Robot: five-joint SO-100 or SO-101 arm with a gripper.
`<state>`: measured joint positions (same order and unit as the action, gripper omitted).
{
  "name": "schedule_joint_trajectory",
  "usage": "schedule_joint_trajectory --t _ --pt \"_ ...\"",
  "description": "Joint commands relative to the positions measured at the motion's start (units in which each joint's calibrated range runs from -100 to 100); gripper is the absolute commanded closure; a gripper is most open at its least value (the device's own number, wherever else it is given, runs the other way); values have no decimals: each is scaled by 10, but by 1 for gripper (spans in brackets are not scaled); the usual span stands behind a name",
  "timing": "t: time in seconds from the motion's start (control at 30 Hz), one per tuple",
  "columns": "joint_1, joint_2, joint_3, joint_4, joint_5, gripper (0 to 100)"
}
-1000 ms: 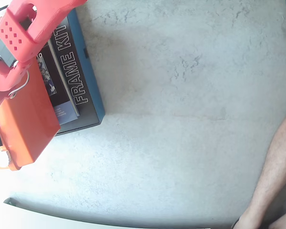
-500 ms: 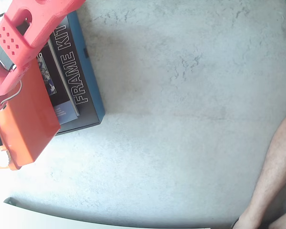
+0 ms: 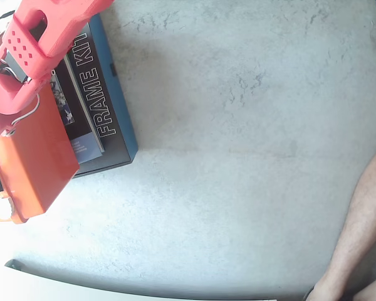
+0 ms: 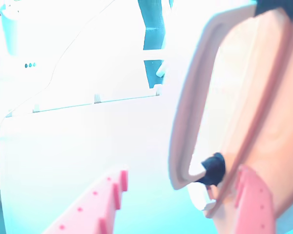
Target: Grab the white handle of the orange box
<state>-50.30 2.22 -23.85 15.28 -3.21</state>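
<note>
Wrist view: the gripper (image 4: 178, 204) stands with its jaws apart, and the white handle (image 4: 190, 112) of the orange box (image 4: 263, 122) rises between and just ahead of them, nearer the right-hand jaw, which seems to touch the box's edge. It looks lined up to close around the loop. In the fixed view, the box (image 3: 34, 160) leans against the FRAME KIT box (image 3: 97, 94).

Fixed view: red arm (image 3: 34, 37) in upper left of frame, over orange box (image 3: 34, 157) at left edge. Box partly overlaps black-and-blue FRAME KIT box (image 3: 103, 94). Grey floor (image 3: 238, 125) fills rest; bare leg (image 3: 357, 232) at lower right.
</note>
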Motion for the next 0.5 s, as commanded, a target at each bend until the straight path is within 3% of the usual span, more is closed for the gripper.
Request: schedule_joint_trajectory --t 0.0,0.2,0.47 --pt "0 49 -12 10 3 80" --pt "4 122 -133 38 3 74" --pt "11 235 -328 110 3 74"
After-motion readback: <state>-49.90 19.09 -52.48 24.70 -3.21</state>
